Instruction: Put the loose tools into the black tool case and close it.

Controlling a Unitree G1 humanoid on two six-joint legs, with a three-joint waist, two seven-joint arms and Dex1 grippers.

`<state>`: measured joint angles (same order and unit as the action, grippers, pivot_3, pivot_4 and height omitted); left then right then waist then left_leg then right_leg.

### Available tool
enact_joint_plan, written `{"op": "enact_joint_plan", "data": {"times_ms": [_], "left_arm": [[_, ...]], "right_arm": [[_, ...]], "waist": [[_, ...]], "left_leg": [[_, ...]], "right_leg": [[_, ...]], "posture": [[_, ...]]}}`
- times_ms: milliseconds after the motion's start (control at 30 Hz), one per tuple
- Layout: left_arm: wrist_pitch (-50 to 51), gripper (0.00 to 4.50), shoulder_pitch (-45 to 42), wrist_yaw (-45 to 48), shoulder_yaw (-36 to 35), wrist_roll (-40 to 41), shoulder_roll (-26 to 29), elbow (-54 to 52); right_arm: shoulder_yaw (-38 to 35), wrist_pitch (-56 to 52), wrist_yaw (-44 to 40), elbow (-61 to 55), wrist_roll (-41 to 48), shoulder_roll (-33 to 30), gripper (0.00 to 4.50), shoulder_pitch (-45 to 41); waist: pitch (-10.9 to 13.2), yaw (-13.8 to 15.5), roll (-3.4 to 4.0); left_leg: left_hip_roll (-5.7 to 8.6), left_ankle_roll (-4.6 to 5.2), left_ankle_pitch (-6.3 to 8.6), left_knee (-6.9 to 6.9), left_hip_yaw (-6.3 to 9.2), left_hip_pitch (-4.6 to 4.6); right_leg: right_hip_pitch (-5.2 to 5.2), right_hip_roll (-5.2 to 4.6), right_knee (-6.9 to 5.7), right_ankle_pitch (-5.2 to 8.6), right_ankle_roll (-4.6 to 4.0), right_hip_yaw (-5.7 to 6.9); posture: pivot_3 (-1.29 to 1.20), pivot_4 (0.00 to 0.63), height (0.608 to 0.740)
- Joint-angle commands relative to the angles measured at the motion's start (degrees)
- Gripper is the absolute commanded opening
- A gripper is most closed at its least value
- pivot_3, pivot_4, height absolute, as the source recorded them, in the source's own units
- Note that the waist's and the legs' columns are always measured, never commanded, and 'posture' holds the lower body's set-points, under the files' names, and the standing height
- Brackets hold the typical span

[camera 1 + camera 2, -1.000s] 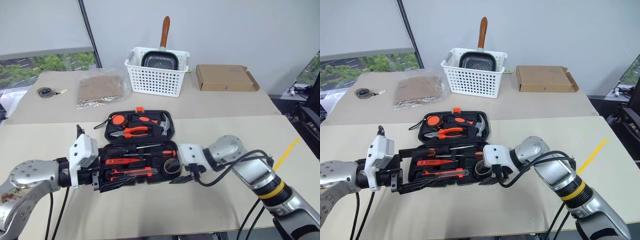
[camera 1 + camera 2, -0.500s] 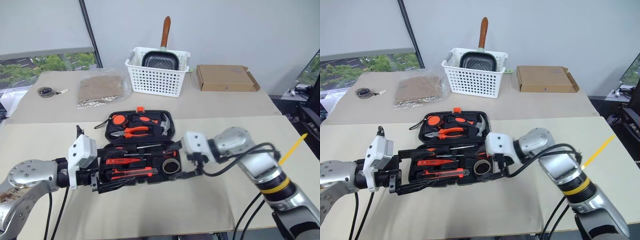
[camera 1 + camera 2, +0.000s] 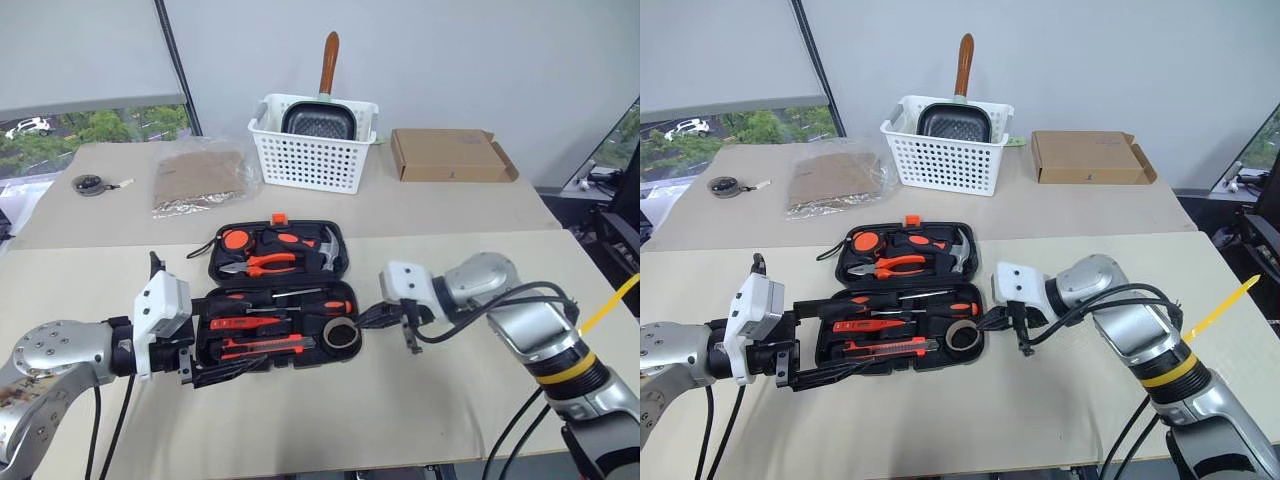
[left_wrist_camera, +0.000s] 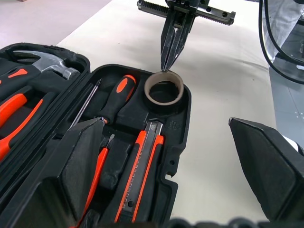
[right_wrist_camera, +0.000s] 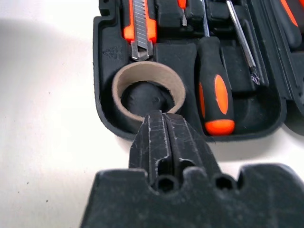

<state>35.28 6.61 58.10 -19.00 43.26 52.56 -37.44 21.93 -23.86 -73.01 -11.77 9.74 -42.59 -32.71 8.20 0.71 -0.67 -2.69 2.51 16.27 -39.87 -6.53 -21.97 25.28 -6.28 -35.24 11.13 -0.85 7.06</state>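
Note:
The black tool case [image 3: 345, 270] lies open on the table. Its near half holds a tape roll [image 3: 342, 335], a red-and-black utility knife [image 3: 262, 346] and two orange-and-black screwdrivers [image 3: 325, 306] [image 3: 240, 322]. My right gripper [image 3: 364, 321] is shut and holds nothing, its tips just off the case's right rim beside the tape roll [image 5: 148, 90]. My left gripper [image 3: 222, 336] stands open, its fingers [image 4: 80, 161] on either side of the case's left end. The left wrist view shows the right gripper [image 4: 167, 65] pointing down at the roll's edge.
Orange-handled pliers [image 3: 262, 263] and a hammer [image 3: 326, 250] sit in the case's far half, with an orange latch [image 3: 280, 217] on its far edge. Behind it stand a white basket [image 3: 310, 160] with a pan, a cardboard box [image 3: 452, 155] and a clear bag [image 3: 200, 177].
My right gripper has shut its fingers and drawn back to the right, from around the case's right end to just off its rim. The left arm has stayed still.

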Motion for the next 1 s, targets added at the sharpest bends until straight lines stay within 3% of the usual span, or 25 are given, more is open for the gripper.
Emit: {"op": "enact_joint_plan", "data": {"times_ms": [33, 433, 667, 833, 1000], "left_arm": [[-0.9, 4.50, -0.2, 0.0, -1.4, 0.4, 0.5, -0.5], [-0.7, 4.50, -0.3, -0.8, -2.2, -0.2, 0.5, 0.7], [-5.6, 4.50, 1.6, -0.6, -4.0, -5.1, -1.5, 9.6], [-11.0, 4.50, -2.2, -2.8, -0.8, -10.5, -4.5, 16.6], [-15.9, 4.50, -11.6, -7.3, 5.7, -18.5, -7.8, 24.7]], "right_arm": [[0.0, 0.8, -0.5, -0.8, -0.1, 0.3, 0.04, 0.0], [-4.5, 0.2, 2.2, 1.1, 1.8, 2.0, 0.04, -1.1], [-6.2, 5.0, 7.3, 6.4, 0.0, 5.2, 0.04, -1.3], [-6.2, 7.2, 9.2, 9.2, -0.8, 7.2, 0.04, -1.8], [-6.0, 7.7, 9.5, 10.0, -1.4, 7.8, 0.04, -1.7]], "waist": [[0.0, 0.0, 0.00], [0.0, 0.0, 0.00], [0.0, -0.2, 0.00], [0.0, 0.0, -0.02], [0.0, 0.3, -0.03]], "left_leg": [[0.00, 0.00, 0.00, 0.00, 0.00, 0.00], [0.01, -0.01, 0.00, -0.01, 0.00, 0.00], [-0.04, -0.02, -0.01, 0.02, -0.02, 0.01], [-0.04, -0.04, -0.03, -0.01, -0.03, -0.01], [0.01, -0.01, -0.02, -0.05, -0.02, -0.02]], "right_leg": [[0.00, 0.00, 0.00, 0.00, 0.00, 0.00], [-0.01, -0.01, 0.00, 0.00, 0.00, 0.00], [0.04, 0.06, -0.02, 0.00, 0.00, -0.01], [0.03, 0.05, -0.04, -0.03, -0.05, 0.01], [-0.02, -0.01, -0.06, -0.06, -0.08, 0.02]], "posture": [[0.00, 0.150, 0.700], [0.00, 0.150, 0.700], [0.00, 0.150, 0.700], [0.00, 0.150, 0.700], [0.00, 0.150, 0.700]]}}
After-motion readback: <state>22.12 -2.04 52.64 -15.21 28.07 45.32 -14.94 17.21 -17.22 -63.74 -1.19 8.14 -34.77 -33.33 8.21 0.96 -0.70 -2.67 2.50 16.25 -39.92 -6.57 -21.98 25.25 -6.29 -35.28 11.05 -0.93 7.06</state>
